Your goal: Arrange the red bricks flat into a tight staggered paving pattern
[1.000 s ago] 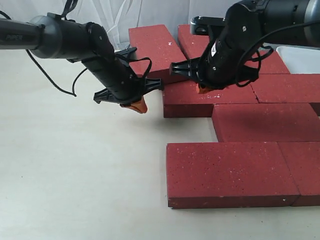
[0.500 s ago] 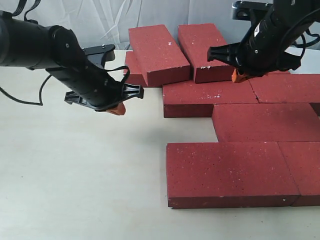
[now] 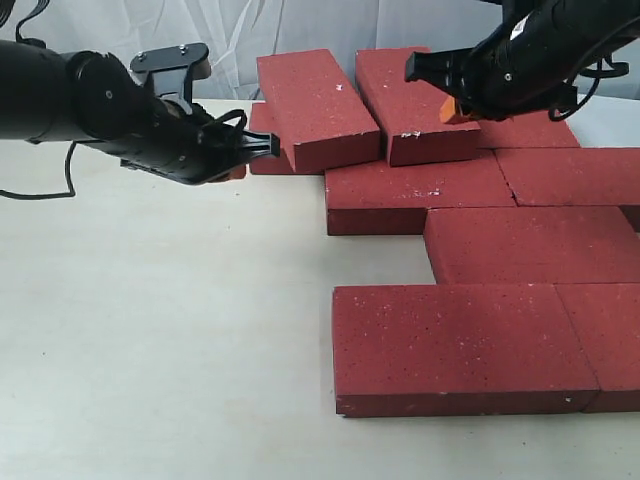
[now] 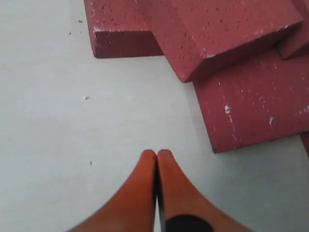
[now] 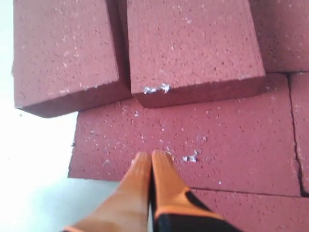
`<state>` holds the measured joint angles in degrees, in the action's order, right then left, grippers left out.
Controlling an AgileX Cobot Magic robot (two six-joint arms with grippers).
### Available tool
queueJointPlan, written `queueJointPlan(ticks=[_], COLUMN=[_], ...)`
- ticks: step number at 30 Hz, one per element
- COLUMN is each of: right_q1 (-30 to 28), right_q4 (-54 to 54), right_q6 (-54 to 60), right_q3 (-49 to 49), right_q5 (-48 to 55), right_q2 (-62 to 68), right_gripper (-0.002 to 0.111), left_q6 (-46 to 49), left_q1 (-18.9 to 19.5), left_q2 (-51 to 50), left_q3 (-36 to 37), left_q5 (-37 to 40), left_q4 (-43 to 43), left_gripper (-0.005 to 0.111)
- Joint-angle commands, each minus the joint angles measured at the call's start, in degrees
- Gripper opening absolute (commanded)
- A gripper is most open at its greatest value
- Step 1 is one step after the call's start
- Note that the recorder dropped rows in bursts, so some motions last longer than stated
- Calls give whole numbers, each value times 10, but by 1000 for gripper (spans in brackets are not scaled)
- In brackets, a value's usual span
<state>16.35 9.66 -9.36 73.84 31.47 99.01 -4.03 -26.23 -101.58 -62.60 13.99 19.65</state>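
Several dark red bricks lie on the right. Flat ones form rows: two in the upper row (image 3: pixel 420 190), one below it (image 3: pixel 530 245), and two in the near one (image 3: pixel 455 345). Two more bricks (image 3: pixel 315 105) (image 3: pixel 415 100) rest tilted at the back, overlapping others. My left gripper (image 3: pixel 237 170) is shut and empty over bare table, just left of the low back brick (image 3: pixel 262 140); its tips (image 4: pixel 157 153) press together. My right gripper (image 3: pixel 453 110) is shut and empty above the tilted right brick; its tips (image 5: pixel 151 155) hover over a flat brick (image 5: pixel 217 140).
The pale table (image 3: pixel 160 330) stretches bare across the left and front. A white curtain (image 3: pixel 230 30) hangs behind. A white tray-like object (image 3: pixel 610 115) sits at the far right edge.
Both arms have risen. The left gripper moved left and up over the table, the right one up and to the right. Both stayed shut, and the bricks have not shifted.
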Motion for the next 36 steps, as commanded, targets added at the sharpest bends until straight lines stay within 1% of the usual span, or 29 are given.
queueJointPlan(ticks=[1, 3, 5, 7, 9, 14, 18, 22, 26, 30, 33, 36], right_q1=[-3, -3, -2, 3, 10, 19, 19, 18, 13, 7, 3, 3], right_q4=[11, 28, 79, 152, 160, 143, 132, 76, 3, -40, -34, -14], right_q6=[8, 11, 47, 119, 138, 138, 138, 131, 76, 40, 31, 31], right_q3=[2, 2, 15, 67, 100, 164, 169, 169, 169, 169, 169, 169], right_q5=[-65, -95, -110, -79, -58, -7, -1, -1, 0, -2, -15, -54], right_q2=[11, 34, 60, 102, 129, 189, 217, 225, 225, 225, 225, 225], right_gripper=[-1, -1, -1, -1, -1, -1, -1, -1, -1, -1, -1, -1], left_q6=[-3, -3, -3, -3, -3, -3, -3, -3, -3, -3, -3, -3], left_q1=[11, 24, 40, 57, 61, 61, 61, 61, 61, 61, 61, 61], left_q2=[5, 5, 5, -6, -18, -54, -76, -83, -84, -84, -84, -87], left_q3=[3, 2, 1, -20, -34, -66, -77, -77, -77, -77, -77, -77], left_q5=[-58, -75, -91, -85, -76, -63, -65, -65, -67, -73, -83, -96], left_q4=[10, 29, 50, 53, 53, 53, 53, 53, 53, 53, 58, 79], left_gripper=[0, 0, 0, 0, 0, 0, 0, 0, 0, 0, 0, 0])
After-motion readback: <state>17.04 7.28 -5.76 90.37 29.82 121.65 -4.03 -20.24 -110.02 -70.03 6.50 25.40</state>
